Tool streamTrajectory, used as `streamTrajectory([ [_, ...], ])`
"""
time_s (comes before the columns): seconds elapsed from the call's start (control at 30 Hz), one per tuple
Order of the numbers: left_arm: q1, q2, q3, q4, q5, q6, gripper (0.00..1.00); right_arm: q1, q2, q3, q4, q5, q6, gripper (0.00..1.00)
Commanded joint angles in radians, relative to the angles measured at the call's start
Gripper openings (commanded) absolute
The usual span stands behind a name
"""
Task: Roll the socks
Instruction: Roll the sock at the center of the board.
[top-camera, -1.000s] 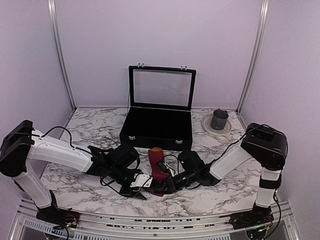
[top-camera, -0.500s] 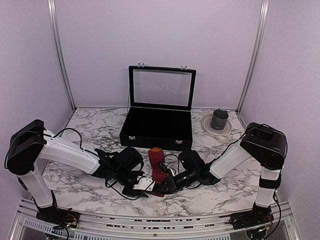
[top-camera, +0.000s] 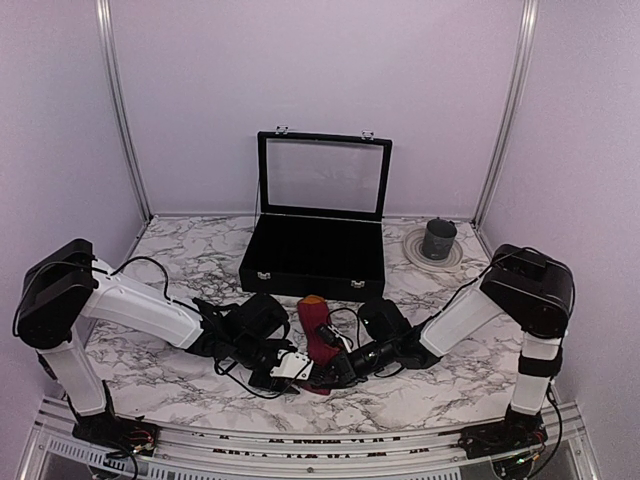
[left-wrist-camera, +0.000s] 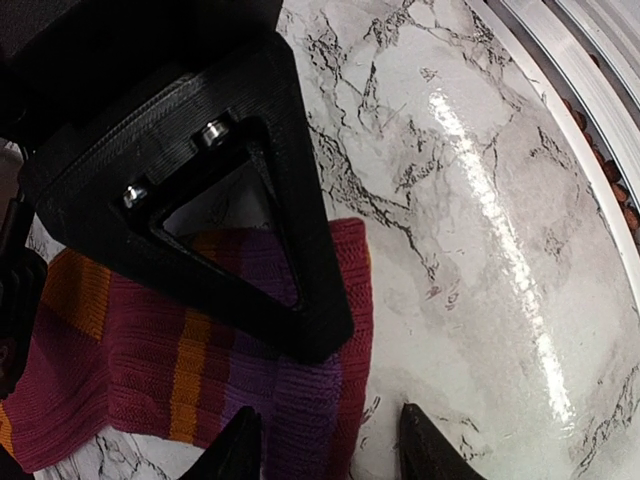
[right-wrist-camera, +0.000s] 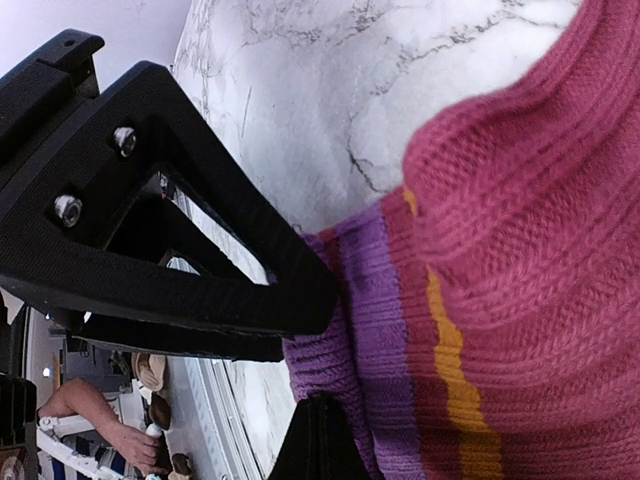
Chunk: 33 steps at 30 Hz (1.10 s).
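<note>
Sock (top-camera: 316, 322) on marbled tabletop (top-camera: 170, 375), lilac walls (top-camera: 320, 80)

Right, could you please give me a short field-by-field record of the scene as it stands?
table: white marble top
magenta sock: lies near the front edge between the two arms; orange stripes, purple cuff
left gripper: open, jaws apart over the purple cuff end
right gripper: shut on the purple cuff fabric
black case: behind the sock, lid standing open
cup: dark, upright on a plate at the back right
</note>
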<state>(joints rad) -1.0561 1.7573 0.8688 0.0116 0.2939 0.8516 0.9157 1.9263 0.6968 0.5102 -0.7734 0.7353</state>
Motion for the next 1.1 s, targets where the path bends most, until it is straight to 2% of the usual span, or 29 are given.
streamTrajectory([
  [0.0,-0.011,-0.026,0.01,-0.05,0.009,-0.011,0.49,-0.009,0.05,-0.039,-0.178,0.046,0.018,0.0],
  [0.1,-0.02,-0.058,0.01,-0.099,0.039,0.0,0.48,-0.011,0.047,-0.04,-0.177,0.047,0.018,0.0],
  [0.2,-0.021,-0.028,0.042,-0.134,0.033,0.0,0.39,-0.014,0.048,-0.033,-0.183,0.048,0.016,0.0],
  [0.27,-0.021,-0.001,0.046,-0.122,0.023,-0.002,0.37,-0.014,0.047,-0.03,-0.183,0.046,0.017,0.0],
  [0.4,-0.021,0.03,0.053,-0.098,0.007,-0.006,0.38,-0.014,0.04,-0.033,-0.177,0.046,0.021,0.0],
  [0.53,-0.021,0.051,0.054,-0.074,-0.033,-0.002,0.45,-0.014,0.033,-0.039,-0.178,0.042,0.019,0.0],
  [0.67,-0.021,0.078,0.063,-0.096,-0.046,0.0,0.42,-0.013,0.024,-0.045,-0.176,0.04,0.019,0.0],
  [0.73,-0.022,0.093,0.068,-0.113,-0.053,-0.002,0.36,-0.015,0.015,-0.052,-0.168,0.04,0.019,0.0],
  [0.83,-0.021,0.112,0.089,-0.174,-0.042,-0.02,0.14,-0.02,-0.017,-0.077,-0.135,0.059,0.019,0.11],
  [0.9,-0.017,0.112,0.099,-0.219,-0.011,-0.036,0.06,-0.023,-0.067,-0.104,-0.109,0.098,-0.001,0.2],
  [1.07,-0.001,0.095,0.125,-0.318,0.106,-0.106,0.01,-0.022,-0.285,-0.207,-0.019,0.266,-0.095,0.42],
])
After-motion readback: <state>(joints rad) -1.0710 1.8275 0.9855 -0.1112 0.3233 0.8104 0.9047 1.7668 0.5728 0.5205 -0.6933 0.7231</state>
